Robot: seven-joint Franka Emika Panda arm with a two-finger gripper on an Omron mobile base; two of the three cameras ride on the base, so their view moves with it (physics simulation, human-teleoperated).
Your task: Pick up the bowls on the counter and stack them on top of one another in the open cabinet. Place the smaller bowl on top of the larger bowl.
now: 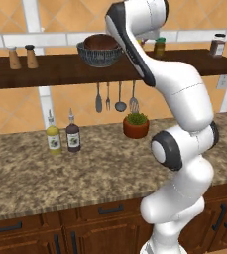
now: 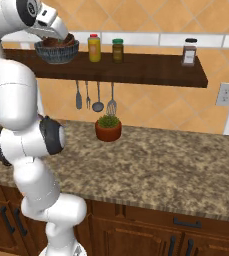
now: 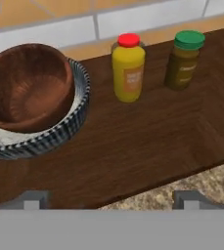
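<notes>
The smaller bowl (image 1: 101, 42) (image 2: 56, 42) (image 3: 28, 85), glossy reddish-brown, sits nested inside the larger bowl (image 1: 99, 57) (image 2: 57, 53) (image 3: 59, 134), which is ribbed and dark grey-blue. Both rest on the open cabinet (image 1: 60, 72) (image 2: 146, 72) (image 3: 147, 136), a dark wooden shelf above the counter (image 1: 85, 168) (image 2: 161, 165). My gripper (image 3: 112, 199) is open with nothing between its fingers. It hovers at the shelf's front edge, just to the right of the stacked bowls and apart from them. In the right base view the hand hangs right over the bowls.
A yellow jar (image 3: 128, 68) (image 2: 94, 48) and a green-lidded jar (image 3: 184, 61) (image 2: 117, 50) stand on the shelf right of the bowls, and a spice jar (image 2: 189, 52) further right. Two shakers (image 1: 15, 58) stand at the left. A potted plant (image 1: 136, 125) and two bottles (image 1: 53, 136) are on the counter.
</notes>
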